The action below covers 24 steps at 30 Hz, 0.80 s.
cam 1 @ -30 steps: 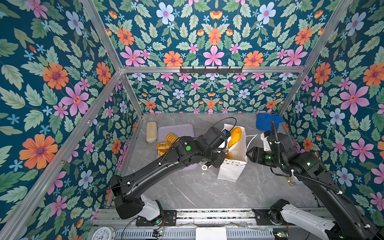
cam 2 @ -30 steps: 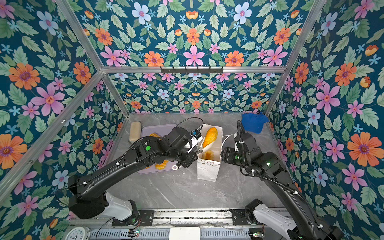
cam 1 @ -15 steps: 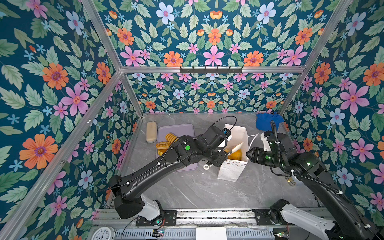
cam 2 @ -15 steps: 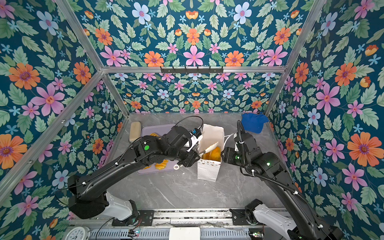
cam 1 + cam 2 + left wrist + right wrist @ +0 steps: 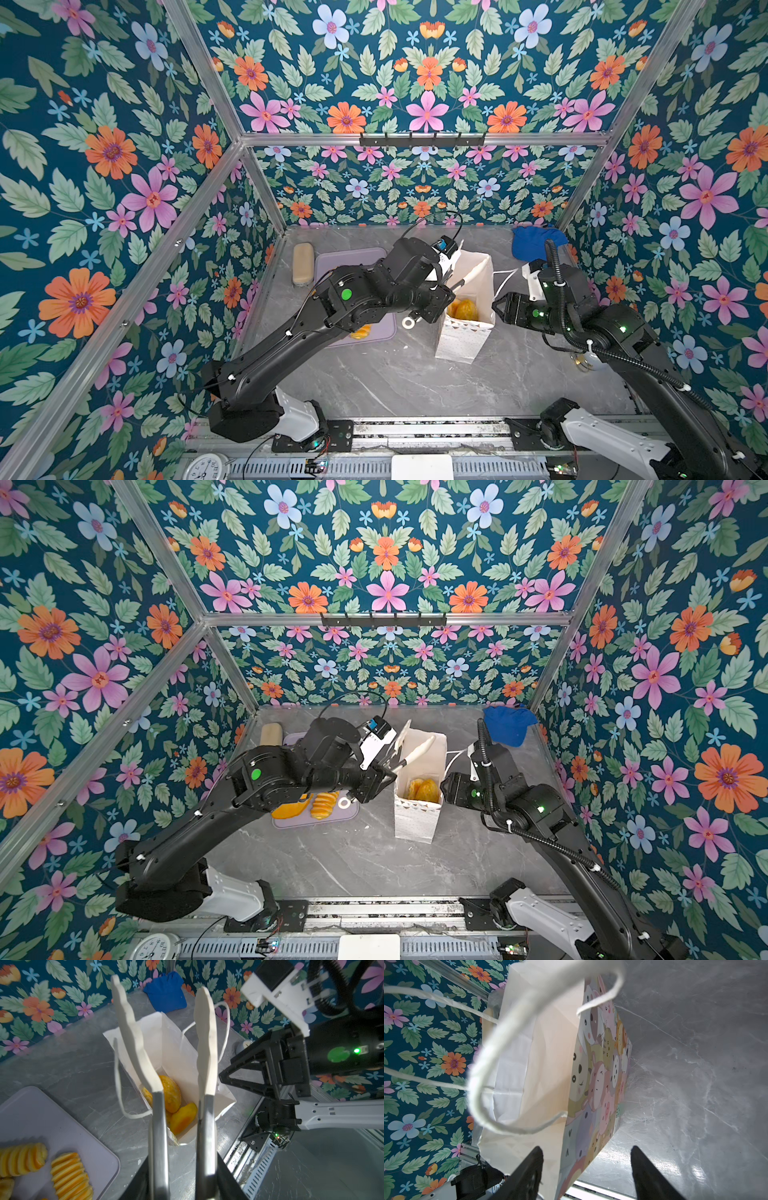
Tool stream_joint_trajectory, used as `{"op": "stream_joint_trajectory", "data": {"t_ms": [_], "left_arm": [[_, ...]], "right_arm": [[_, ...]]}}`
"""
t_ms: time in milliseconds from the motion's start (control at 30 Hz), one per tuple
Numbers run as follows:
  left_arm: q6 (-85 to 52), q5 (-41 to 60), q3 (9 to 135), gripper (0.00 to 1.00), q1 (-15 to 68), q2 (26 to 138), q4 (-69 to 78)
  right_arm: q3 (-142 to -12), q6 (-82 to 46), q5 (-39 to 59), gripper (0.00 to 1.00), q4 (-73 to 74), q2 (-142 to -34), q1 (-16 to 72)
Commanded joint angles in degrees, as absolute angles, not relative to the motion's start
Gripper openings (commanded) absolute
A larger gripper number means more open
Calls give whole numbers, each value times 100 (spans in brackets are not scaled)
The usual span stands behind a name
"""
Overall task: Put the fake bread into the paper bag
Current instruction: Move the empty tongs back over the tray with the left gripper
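Left gripper (image 5: 182, 1178) clasped tongs (image 5: 160, 1126), 2 empty tips (image 5: 204, 1043) parted above bagged fake bread (image 5: 171, 1093); straight lift advised, handle (image 5: 118, 1084) possibly touching.

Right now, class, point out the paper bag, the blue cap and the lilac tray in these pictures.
paper bag (image 5: 457, 345): in a top view, on its printed near wall.
blue cap (image 5: 534, 245): in a top view, on the middle of the cloth.
lilac tray (image 5: 353, 259): in a top view, on a bare part by its far edge.
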<state>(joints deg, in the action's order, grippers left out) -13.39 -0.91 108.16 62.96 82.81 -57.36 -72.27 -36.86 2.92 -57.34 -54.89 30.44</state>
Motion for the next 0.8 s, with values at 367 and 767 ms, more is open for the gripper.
{"op": "stream_joint_trajectory", "data": {"t_ms": [367, 767], "left_arm": [[-1856, -2029, 10362, 47, 4320, 7664, -5458], [-2296, -301, 7991, 45, 2182, 7657, -5196]], "right_arm": [[-7334, -3650, 396, 67, -5774, -5476, 3049], [-7294, -3560, 439, 67, -5716, -5526, 3048]]}}
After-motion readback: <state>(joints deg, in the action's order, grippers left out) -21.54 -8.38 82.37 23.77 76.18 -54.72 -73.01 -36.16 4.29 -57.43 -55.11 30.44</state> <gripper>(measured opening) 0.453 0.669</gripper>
